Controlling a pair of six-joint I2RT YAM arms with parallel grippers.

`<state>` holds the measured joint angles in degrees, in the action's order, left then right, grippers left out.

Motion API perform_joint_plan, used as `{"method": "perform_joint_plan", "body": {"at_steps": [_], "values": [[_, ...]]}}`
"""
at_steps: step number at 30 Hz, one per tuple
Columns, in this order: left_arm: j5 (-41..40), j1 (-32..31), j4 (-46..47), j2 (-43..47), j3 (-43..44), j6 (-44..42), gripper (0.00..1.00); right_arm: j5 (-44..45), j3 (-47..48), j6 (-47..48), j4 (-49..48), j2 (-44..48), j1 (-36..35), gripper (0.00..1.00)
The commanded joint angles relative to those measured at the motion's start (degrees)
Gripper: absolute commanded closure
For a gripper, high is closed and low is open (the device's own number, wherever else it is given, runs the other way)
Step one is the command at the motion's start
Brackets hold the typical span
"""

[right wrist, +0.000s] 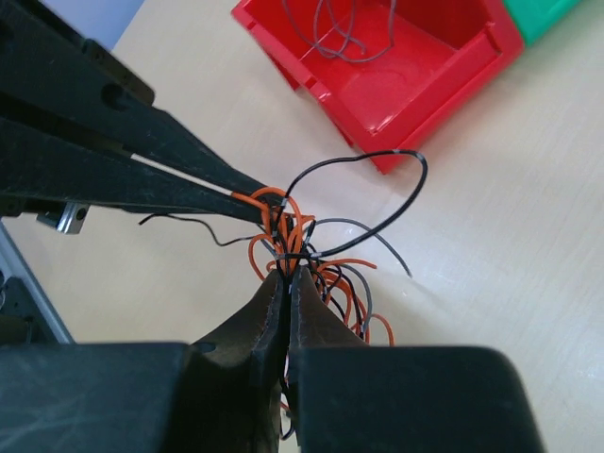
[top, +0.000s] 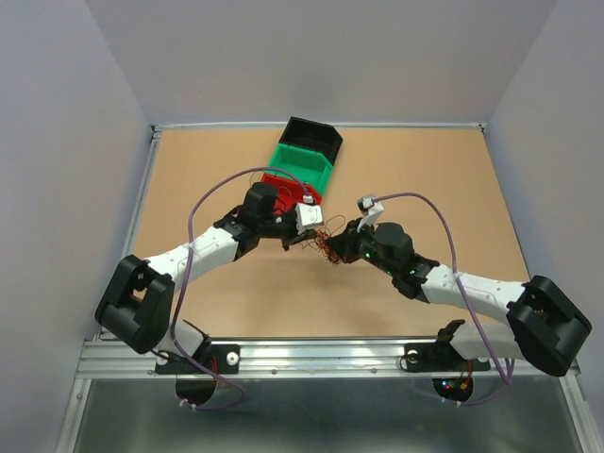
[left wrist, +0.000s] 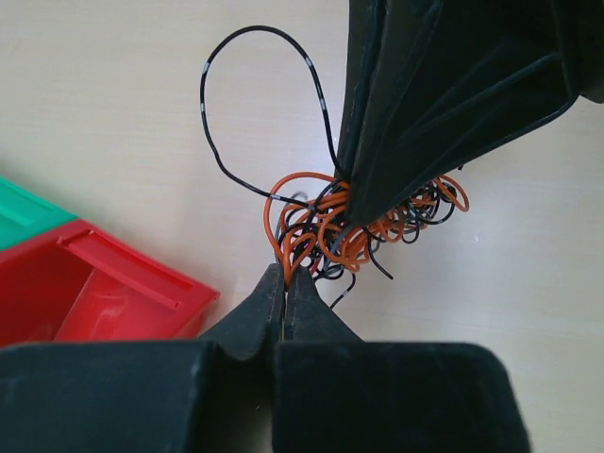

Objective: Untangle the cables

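Note:
The cables [top: 327, 244] are a small tangle of thin orange, black and grey wires in curly loops held above the brown table, between the two arms. In the left wrist view the cables [left wrist: 363, 222] show a long black loop rising up-left. My left gripper [left wrist: 285, 276] is shut on orange strands at the tangle's edge; it also shows in the top view [top: 314, 233]. My right gripper [right wrist: 290, 274] is shut on black and orange strands from the other side; it shows in the top view [top: 342, 253]. The cables [right wrist: 316, 250] lie between both tips, which nearly meet.
A red bin [top: 288, 186] stands just behind the tangle with a green bin [top: 304, 165] and a black bin [top: 313, 138] behind it. In the right wrist view the red bin [right wrist: 444, 80] holds a few thin grey wires [right wrist: 335, 33].

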<state>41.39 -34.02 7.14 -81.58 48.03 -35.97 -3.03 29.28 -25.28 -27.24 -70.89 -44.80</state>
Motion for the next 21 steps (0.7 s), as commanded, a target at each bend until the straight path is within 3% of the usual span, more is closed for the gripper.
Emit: {"method": "perform_joint_plan", "body": {"at_steps": [1, 2, 5, 9, 14, 18, 19, 21], "values": [[-3.9, -0.3, 3.6, 2.0, 0.8, 0.6, 1.0, 11.1, 1.8, -3.7, -2.1, 0.2, -0.8, 1.0], [-5.9, -0.3, 5.7, 2.8, 0.1, 0.8, 1.0, 20.4, 1.7, -7.5, -0.9, 0.1, -0.7, 1.0], [-9.0, 0.2, 11.0, 6.5, -3.5, 1.9, 1.0, 36.4, 3.2, -14.9, 7.6, -1.7, -0.6, 0.96], [-10.5, 1.0, 15.0, 11.7, -6.8, 3.7, 1.0, 47.6, 5.0, -21.5, 17.6, -3.5, 1.9, 0.92], [-10.4, 2.1, 16.3, 15.5, -8.2, 4.8, 1.0, 45.7, 5.5, -33.6, 29.4, -4.4, 13.9, 0.96], [-11.1, 2.9, 17.9, 16.6, -9.1, 5.3, 1.0, 51.4, 3.3, -38.1, 33.6, 3.5, 16.2, 0.99], [-11.5, 3.1, 18.2, 16.5, -9.2, 5.4, 1.0, 52.5, 2.6, -38.2, 33.7, 5.4, 16.3, 0.93], [-11.8, 3.3, 18.4, 16.3, -9.2, 5.4, 1.0, 53.2, 2.0, -36.7, 33.7, 8.2, 16.4, 0.71]]}}
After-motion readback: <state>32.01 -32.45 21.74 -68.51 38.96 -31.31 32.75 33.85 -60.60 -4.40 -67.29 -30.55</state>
